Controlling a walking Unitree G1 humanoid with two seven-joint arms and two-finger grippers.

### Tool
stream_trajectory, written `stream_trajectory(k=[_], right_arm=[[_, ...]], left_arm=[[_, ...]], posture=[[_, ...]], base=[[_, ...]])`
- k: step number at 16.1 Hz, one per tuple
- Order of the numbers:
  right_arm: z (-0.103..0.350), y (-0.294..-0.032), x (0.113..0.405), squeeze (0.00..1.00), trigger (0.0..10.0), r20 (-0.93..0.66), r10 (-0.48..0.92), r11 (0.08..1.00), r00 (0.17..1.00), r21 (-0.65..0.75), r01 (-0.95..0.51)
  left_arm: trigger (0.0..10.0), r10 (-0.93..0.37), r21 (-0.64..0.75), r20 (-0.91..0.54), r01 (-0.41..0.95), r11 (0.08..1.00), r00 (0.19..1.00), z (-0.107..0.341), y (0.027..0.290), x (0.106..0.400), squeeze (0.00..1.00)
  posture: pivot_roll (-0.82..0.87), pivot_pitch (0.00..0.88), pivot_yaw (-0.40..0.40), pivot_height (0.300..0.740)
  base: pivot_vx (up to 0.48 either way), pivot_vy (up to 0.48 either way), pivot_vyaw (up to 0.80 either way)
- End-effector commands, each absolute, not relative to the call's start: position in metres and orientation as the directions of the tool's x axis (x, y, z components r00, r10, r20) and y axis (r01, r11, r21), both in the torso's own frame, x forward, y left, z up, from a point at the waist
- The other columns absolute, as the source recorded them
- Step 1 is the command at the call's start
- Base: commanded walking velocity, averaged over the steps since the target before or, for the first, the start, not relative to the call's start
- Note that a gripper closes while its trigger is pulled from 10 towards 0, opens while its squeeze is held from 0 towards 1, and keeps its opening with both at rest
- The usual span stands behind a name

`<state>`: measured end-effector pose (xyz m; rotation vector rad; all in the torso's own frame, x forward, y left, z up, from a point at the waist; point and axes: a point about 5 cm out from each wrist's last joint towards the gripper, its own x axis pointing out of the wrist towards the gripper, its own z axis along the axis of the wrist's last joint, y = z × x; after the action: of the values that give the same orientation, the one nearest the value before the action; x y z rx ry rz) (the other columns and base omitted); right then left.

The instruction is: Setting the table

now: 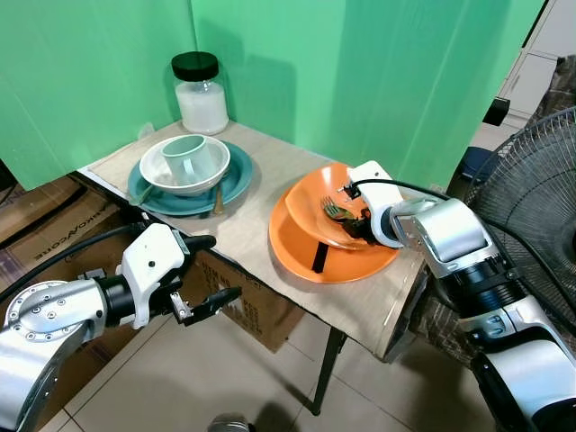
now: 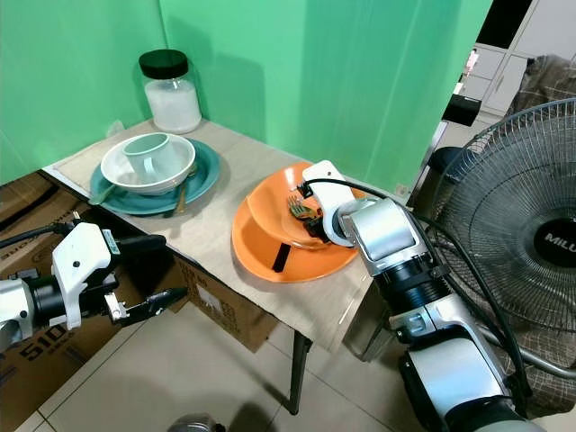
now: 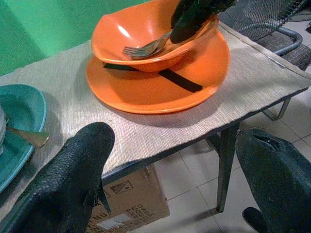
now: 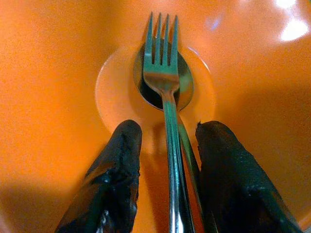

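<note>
Fork [image 4: 165,92]: lay on a spoon [image 4: 187,87] in the orange bowl [image 1: 310,202], handle running between the fingers of the right end effector [image 4: 167,145].
Right end effector: fingers apart, either side of the handle, not clamped.
Orange bowl: sat on an orange plate [image 1: 346,265] on the tabletop [image 1: 243,225].
Left end effector [image 1: 209,270]: fingers apart, held off the tabletop's near edge, well clear of the fork.

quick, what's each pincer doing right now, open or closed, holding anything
Left pincer: open, empty, off the table's near edge.
Right pincer: open, fingers either side of the fork and spoon in the orange bowl.
</note>
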<state>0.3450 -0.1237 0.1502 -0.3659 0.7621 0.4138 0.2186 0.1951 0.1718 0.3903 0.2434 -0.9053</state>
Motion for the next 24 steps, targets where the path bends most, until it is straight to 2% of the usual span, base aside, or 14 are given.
stream_trajectory(k=[1, 2, 17, 24], right_arm=[[0.157, -0.124, 0.349, 0.00, 3.8, -0.707, 0.216, 0.863, 0.673, -0.184, -0.471], [0.156, -0.123, 0.350, 0.00, 0.0, -0.710, 0.221, 0.862, 0.669, -0.178, -0.474], [0.162, -0.122, 0.352, 0.00, 0.0, -0.689, 0.247, 0.861, 0.681, -0.166, -0.480], [0.189, -0.129, 0.354, 0.00, 0.0, -0.563, 0.297, 0.891, 0.771, -0.126, -0.435]], left_arm=[[10.0, -0.723, 0.226, -0.367, 0.810, 0.541, 0.586, 0.172, 0.192, 0.217, 0.00], [10.0, -0.723, 0.227, -0.366, 0.810, 0.542, 0.586, 0.172, 0.192, 0.218, 0.00], [10.0, -0.721, 0.232, -0.371, 0.810, 0.538, 0.585, 0.173, 0.195, 0.219, 0.00], [10.0, -0.724, 0.237, -0.358, 0.808, 0.540, 0.589, 0.171, 0.190, 0.224, 0.00]], posture=[[0.22, 0.000, -0.028, 0.740], [0.22, 0.000, -0.026, 0.740], [0.22, 0.000, -0.011, 0.740], [0.21, 0.000, -0.005, 0.740]], base=[[0.000, 0.000, 0.00], [0.000, 0.000, 0.00], [0.000, 0.000, 0.00], [0.000, 0.000, 0.00]])
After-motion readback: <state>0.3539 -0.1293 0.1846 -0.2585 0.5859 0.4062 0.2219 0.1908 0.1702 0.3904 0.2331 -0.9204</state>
